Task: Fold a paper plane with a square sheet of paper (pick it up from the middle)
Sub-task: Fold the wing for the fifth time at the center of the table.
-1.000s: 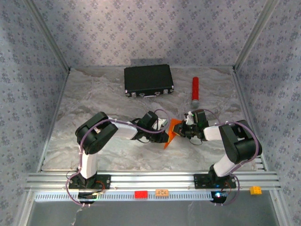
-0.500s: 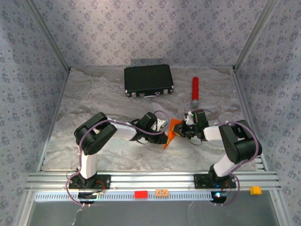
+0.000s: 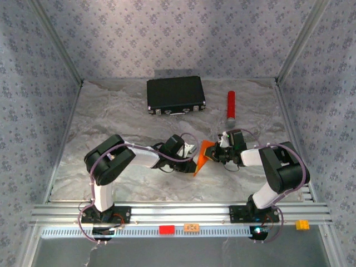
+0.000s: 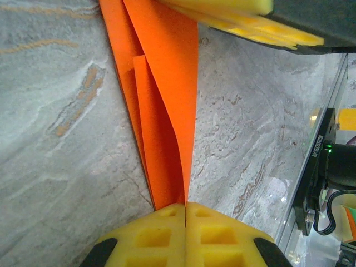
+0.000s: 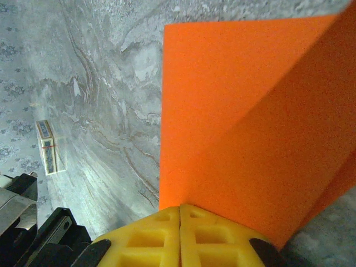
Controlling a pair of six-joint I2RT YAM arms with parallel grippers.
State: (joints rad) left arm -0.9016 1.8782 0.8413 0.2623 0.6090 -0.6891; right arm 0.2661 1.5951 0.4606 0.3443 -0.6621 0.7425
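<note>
Paper plane (image 3: 202, 156), half-folded, hung pinched between my left gripper (image 4: 184, 207) and right gripper (image 5: 179, 209), both closed tight on it, over the marbled worktop's (image 3: 111, 119) middle, flower-patterned walls (image 3: 178, 33) around.

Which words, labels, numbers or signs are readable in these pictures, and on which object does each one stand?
No text can be read with certainty.
White lettering on the black bracket: too small and blurred.
Print on the small box: too small.
Marks on the orange block: blurred.

We view table (image 3: 111, 111) from above, behind arm bases (image 3: 103, 214), far; both wrist cameras sit close, sharing orange sheet (image 3: 202, 153) (image 4: 167, 111) (image 5: 239, 111).
</note>
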